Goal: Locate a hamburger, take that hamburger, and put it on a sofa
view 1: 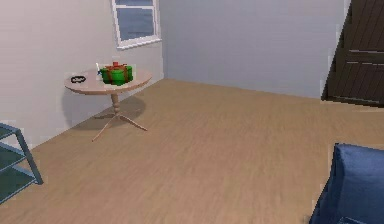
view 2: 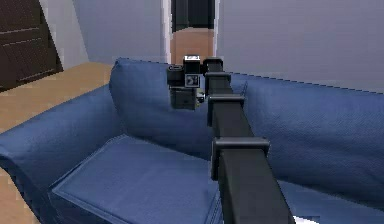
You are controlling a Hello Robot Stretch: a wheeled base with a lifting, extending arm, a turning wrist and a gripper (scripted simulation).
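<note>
Blue sofa point(view 2: 120, 170) lies behind the claw point(view 2: 182, 92). Its fingers' state and load cannot be told, so letting go blindly may land nothing on it.

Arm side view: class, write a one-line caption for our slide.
Robot arm extends over a blue sofa, its gripper seen against the backrest.

Sofa point(view 2: 110, 165): blue, padded, seat cushions at arm side view's lower left, backrest across mid-frame. Blue corner at forward view's lower right.
</note>
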